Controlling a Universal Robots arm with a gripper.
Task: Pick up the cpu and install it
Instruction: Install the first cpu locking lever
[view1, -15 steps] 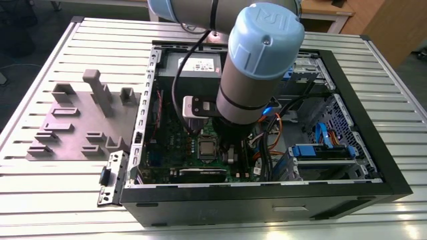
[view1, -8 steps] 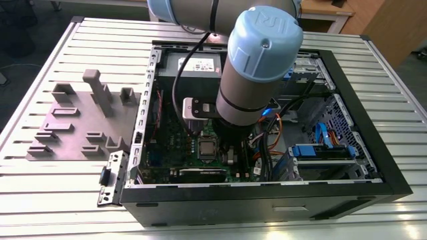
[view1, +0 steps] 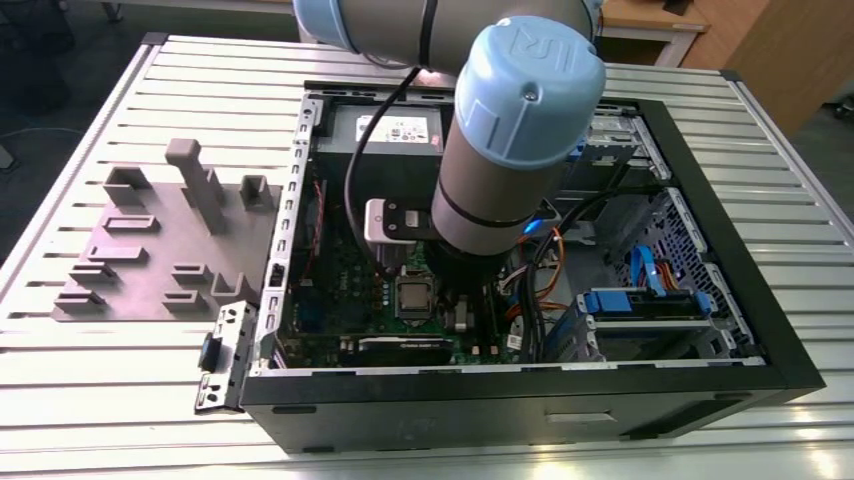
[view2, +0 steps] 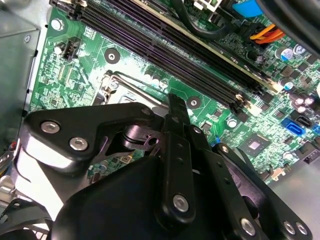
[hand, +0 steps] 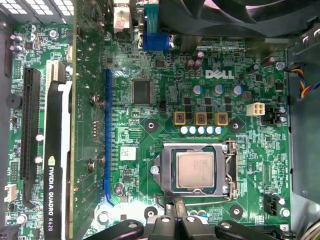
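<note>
The cpu (hand: 195, 171) sat flat in the silver socket frame (hand: 227, 172) on the green motherboard (hand: 165, 65), inside the big black computer case (view1: 534, 395) on the ribbed metal table (view1: 107, 385). Your gripper (hand: 176, 216) hovered just beside the socket; it was shut. A bump could have shifted the chip.

Even overhead light lit the slatted bench (view1: 107, 390), with glare along its near edge. The computer case (view1: 534, 385) interior sat in shadow. In both wrist views the motherboard (hand: 165, 105) was bright and sharp.
</note>
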